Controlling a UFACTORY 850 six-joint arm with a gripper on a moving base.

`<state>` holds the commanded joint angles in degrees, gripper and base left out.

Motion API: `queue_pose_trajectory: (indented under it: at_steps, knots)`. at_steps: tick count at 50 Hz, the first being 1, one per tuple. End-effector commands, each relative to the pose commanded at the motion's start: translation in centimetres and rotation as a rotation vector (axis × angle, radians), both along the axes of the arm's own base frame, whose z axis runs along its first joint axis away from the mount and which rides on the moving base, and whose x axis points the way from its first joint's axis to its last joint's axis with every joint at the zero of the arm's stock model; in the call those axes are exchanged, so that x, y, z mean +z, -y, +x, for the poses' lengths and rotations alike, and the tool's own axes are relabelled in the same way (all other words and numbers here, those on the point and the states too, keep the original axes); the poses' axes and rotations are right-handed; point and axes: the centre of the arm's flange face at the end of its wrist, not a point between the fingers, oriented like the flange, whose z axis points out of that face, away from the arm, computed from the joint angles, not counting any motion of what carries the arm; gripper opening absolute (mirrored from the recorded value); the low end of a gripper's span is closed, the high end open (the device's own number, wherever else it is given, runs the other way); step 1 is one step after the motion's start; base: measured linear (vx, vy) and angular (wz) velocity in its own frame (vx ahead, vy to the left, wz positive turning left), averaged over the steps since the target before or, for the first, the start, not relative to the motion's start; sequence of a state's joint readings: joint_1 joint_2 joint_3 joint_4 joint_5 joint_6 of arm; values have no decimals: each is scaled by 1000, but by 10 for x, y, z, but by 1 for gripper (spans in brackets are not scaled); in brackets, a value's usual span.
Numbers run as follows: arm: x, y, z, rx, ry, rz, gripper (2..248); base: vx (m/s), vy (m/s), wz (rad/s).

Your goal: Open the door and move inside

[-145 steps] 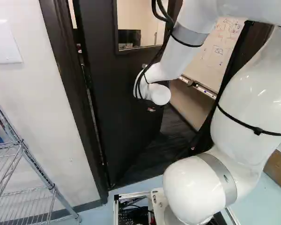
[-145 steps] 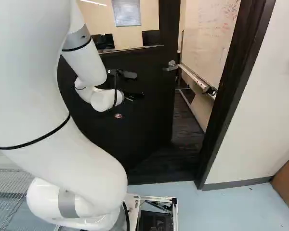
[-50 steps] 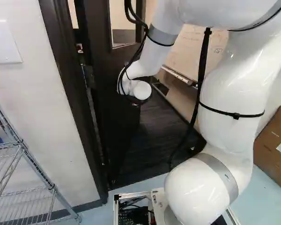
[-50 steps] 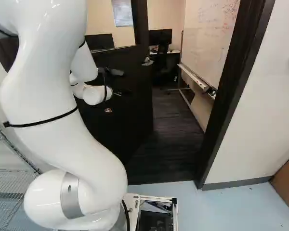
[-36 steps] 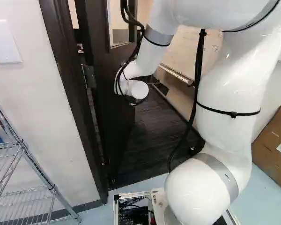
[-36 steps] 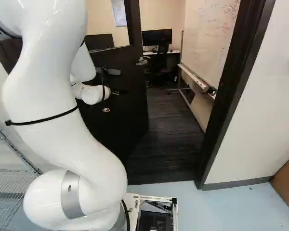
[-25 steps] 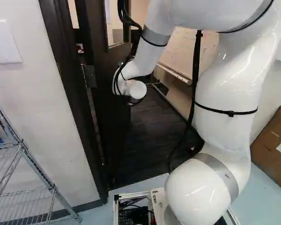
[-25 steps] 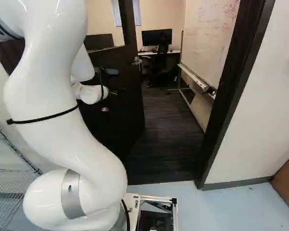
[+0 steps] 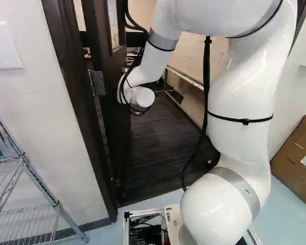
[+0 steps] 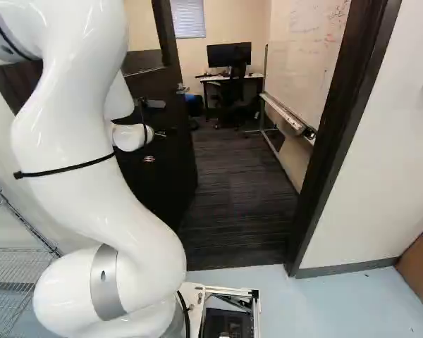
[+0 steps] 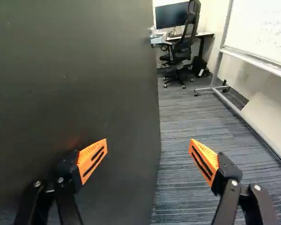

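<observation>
The gripper [image 10: 162, 132] has its fingers spread wide. The door [image 10: 173, 169] stands swung inward, its free edge ahead of the gap between them. Past it, a black chair [image 11: 182, 47] stands on striped carpet [image 11: 187, 122].

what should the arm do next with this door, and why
Probably nudge the door a little further inward: it already stands well open but angled within the door frame, and the open gripper has one finger before its face, the other beyond its free edge.
</observation>
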<state>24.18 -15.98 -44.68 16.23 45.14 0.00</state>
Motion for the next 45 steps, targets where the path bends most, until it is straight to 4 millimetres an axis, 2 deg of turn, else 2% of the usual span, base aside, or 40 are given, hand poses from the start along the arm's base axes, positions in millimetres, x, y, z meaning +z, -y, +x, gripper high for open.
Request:
queue_pose_trajectory:
  at_steps: [30, 45]
  knots:
    - [-1, -37, 10, 94, 20, -19, 247, 0, 0, 0]
    - [-2, -40, 10, 102, 22, -20, 247, 0, 0, 0]
